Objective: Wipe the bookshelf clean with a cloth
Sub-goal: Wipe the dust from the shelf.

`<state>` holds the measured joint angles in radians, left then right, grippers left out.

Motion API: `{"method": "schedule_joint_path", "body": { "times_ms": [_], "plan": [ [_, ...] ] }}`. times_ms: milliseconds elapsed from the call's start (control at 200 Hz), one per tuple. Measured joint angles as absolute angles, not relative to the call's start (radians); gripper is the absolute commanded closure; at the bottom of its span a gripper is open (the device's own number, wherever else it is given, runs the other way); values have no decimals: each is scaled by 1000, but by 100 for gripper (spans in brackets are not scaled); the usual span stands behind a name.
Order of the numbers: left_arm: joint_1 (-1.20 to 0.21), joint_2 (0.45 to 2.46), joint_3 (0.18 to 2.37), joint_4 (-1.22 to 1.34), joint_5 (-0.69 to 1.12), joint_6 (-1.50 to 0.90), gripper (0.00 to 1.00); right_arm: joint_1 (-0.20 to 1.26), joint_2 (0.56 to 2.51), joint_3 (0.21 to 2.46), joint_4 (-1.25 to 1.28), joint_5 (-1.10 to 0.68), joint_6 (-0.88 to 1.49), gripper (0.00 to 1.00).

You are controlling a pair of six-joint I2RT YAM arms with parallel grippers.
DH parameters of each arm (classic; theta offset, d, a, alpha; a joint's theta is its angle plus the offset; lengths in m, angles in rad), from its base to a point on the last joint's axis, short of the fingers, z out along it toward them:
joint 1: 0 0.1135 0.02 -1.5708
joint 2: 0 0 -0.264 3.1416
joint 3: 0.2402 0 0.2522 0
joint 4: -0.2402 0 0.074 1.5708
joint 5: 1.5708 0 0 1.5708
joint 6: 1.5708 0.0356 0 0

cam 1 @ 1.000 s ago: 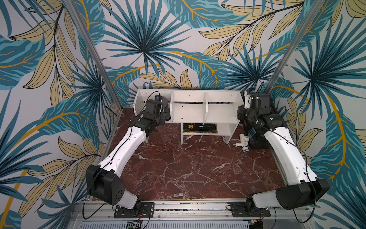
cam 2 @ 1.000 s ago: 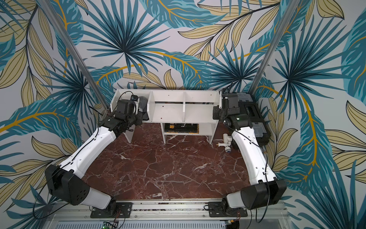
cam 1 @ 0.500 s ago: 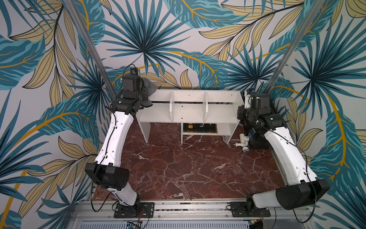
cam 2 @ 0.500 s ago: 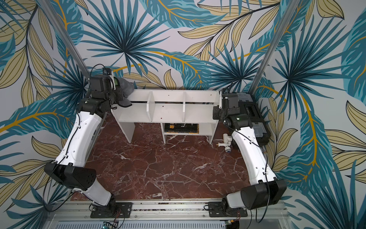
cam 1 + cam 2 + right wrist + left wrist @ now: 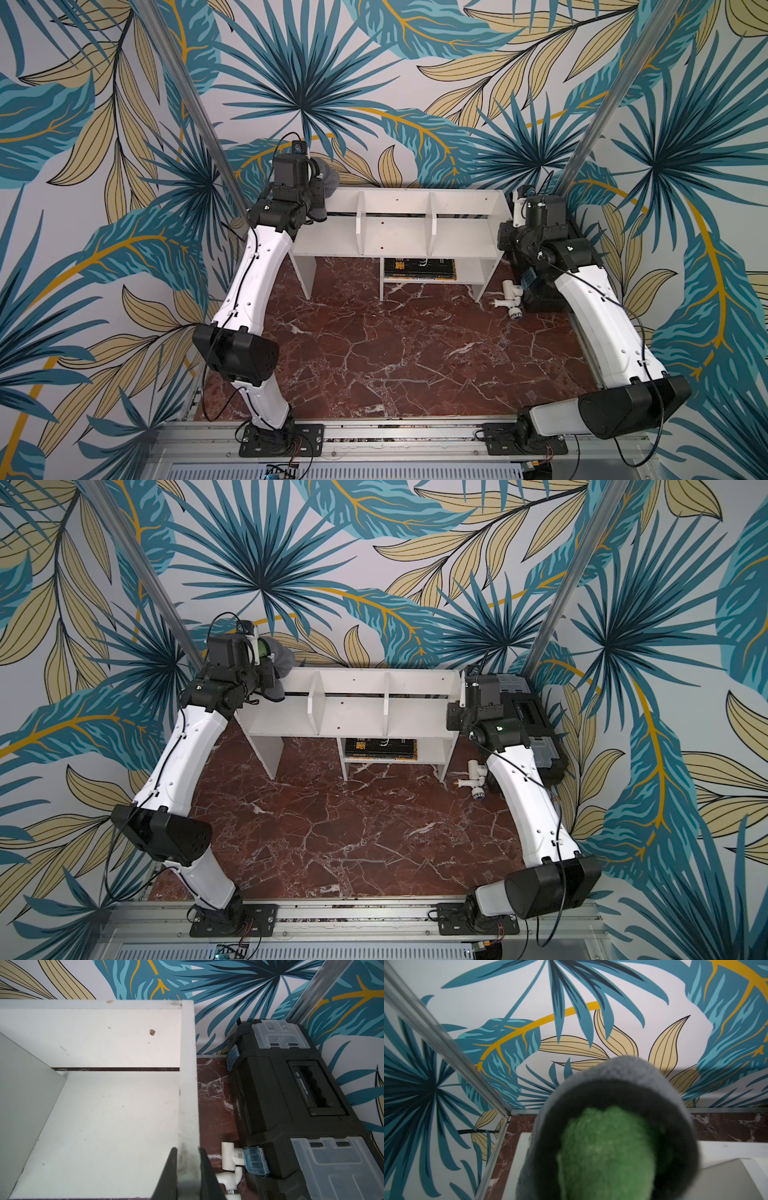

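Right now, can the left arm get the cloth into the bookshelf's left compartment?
Likely yes: left gripper grips the cloth at the back-left corner of the bookshelf; nothing visible blocks the way down.

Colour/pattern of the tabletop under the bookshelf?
The tabletop is dark red-brown marble with white veining, clearest in a top view.

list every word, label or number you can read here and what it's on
Nothing reads clearly.
Pale brand print on the toolbox handle: too blurred.
Small oval mark on the toolbox lid edge: too blurred.
Small code square on the white pipe fitting: too small.
Orange print on the black item in the bookshelf cubby: too small.
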<state>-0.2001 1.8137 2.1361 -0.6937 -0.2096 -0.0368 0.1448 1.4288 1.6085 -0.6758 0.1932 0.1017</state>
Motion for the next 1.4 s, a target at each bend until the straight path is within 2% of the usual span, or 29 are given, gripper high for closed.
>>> {"method": "schedule_joint_path", "body": {
  "times_ms": [205, 521, 911, 1167, 1402],
  "plan": [
    [-370, 1927, 2363, -715, -207, 80, 100, 145, 1429, 1608, -677, 194, 104, 100],
    [-557, 1917, 2373, -704, -175, 248, 100, 145, 1429, 1608, -677, 194, 104, 100],
    [-687, 2022, 2376, -715, -184, 218, 100, 145, 1420, 1597, -670, 193, 105, 100],
    [-681, 1876, 2006, -651, -316, 107, 100, 145, 1414, 1585, -657, 192, 106, 100],
    [-681, 1804, 1834, -642, -400, 47, 100, 145, 1406, 1572, -645, 192, 106, 100]
  ]
}}
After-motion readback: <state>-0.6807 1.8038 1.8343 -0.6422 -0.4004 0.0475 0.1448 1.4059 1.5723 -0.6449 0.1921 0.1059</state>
